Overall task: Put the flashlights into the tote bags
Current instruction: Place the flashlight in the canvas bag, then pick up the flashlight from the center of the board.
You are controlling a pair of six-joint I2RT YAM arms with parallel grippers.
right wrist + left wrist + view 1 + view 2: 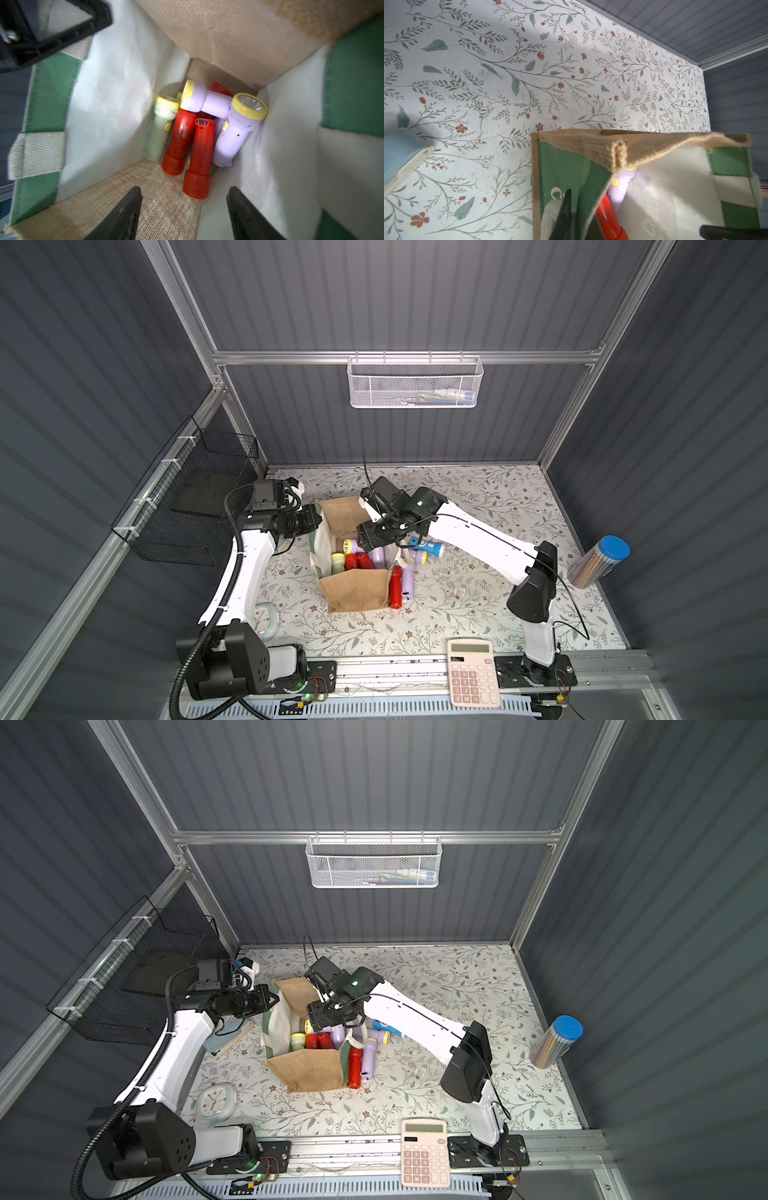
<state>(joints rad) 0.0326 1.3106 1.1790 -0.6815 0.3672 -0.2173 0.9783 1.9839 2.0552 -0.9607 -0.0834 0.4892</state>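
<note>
Over bag [353,593] mouth, my right gripper [184,190] spread, empty; left gripper [319,519] pinching bag wall. Torches [199,145] piled inside, red [395,587], lilac [407,585], blue [430,549] outside. Risk: I snag rope handle [405,560], tip bag

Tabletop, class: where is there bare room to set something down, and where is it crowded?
Bare: the stretch between the tote bag and the calculator, and the far corner behind the pencil tube. Crowded: beside the bag, where loose flashlights lie by the right arm.
</note>
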